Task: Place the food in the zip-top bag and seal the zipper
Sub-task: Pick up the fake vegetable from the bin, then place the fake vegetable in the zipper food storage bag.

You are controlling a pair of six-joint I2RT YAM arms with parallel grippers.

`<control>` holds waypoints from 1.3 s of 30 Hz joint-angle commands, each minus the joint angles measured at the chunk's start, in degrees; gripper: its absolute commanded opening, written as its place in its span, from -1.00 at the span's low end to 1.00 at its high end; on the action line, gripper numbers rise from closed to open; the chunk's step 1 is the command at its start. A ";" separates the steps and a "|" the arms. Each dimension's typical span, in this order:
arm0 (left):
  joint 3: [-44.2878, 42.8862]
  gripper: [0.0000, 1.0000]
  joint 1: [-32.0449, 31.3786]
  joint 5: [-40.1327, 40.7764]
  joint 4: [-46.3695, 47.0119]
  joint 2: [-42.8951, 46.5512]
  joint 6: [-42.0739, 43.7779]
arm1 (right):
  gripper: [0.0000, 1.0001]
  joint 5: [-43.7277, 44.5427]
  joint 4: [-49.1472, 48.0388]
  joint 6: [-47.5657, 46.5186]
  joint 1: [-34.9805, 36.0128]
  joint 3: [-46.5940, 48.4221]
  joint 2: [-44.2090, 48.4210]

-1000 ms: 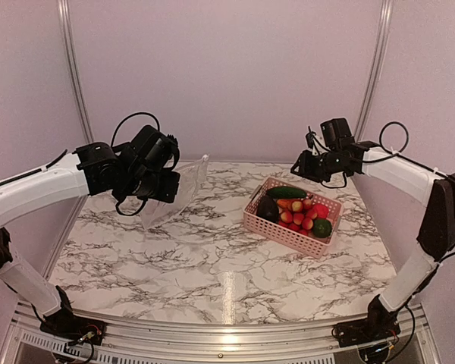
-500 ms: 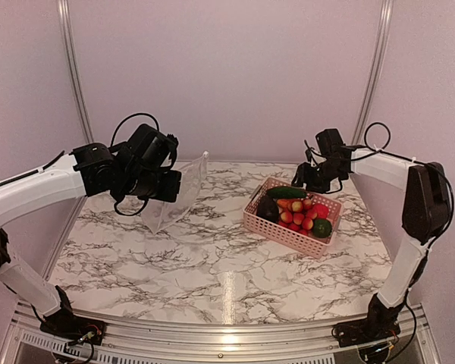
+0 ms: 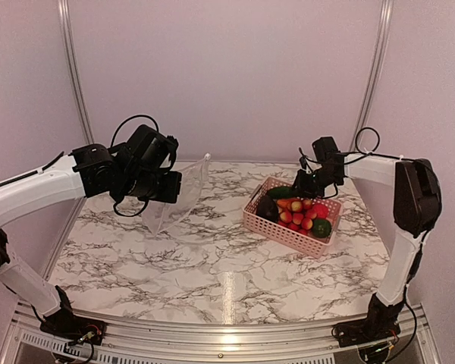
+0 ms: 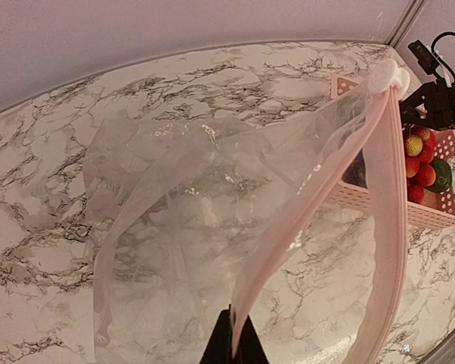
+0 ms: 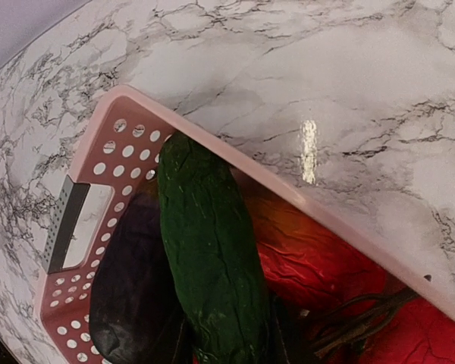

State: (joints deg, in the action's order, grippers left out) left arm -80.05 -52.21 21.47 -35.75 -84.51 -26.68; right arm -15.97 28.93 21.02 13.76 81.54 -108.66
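Top external view: we see all food (image 3: 299,214) in the basket (image 3: 282,234), the left gripper (image 3: 169,186) pinching the empty bag (image 3: 188,182); of the right gripper (image 3: 302,186) we cannot tell.

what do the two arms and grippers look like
Both arms have white tube-like link shells with black joints: left arm, right arm. The left gripper and right gripper are black and blocky. Thin black cables loop above each wrist. No markings are readable.

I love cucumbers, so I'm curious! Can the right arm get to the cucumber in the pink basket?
Probably yes. The cucumber lies on top, uncovered, and the right arm hangs close above it.
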 commanded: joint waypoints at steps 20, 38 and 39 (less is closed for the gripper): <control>-5.04 -1.00 0.50 2.48 6.01 -13.61 0.17 | -0.82 -3.64 11.10 0.88 12.33 -0.56 29.93; -13.64 -1.00 0.76 -1.48 9.31 -22.26 -3.47 | -0.84 -14.45 14.84 2.34 16.54 1.92 27.81; -13.56 -1.00 0.74 -1.73 9.55 -22.09 -3.47 | -0.84 -14.24 14.47 2.44 17.01 2.37 26.83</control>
State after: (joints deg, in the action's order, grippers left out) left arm -92.53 -51.72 20.75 -27.77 -107.11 -29.34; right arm -28.51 44.12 22.09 29.52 82.81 -79.22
